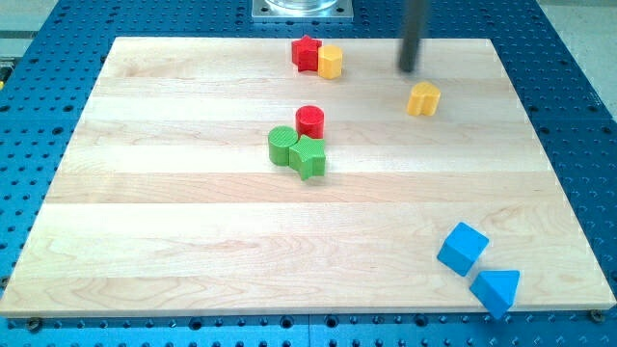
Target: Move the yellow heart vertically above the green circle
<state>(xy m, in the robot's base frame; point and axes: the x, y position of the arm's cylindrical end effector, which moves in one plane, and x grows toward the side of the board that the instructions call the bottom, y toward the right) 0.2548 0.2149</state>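
Yellow heart (423, 98) lies toward the surface's (193, 231) upper right, well right of the green circle (281, 145). My tip (410, 69) hovers just above-left of it, apart. No fingers: a bare rod.

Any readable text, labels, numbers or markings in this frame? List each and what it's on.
None: no words, numbers, brands or signs are readable.
The wooden board, the blue perforated table, the blocks, e.g. the yellow heart and green circle, and my tip are all unmarked.
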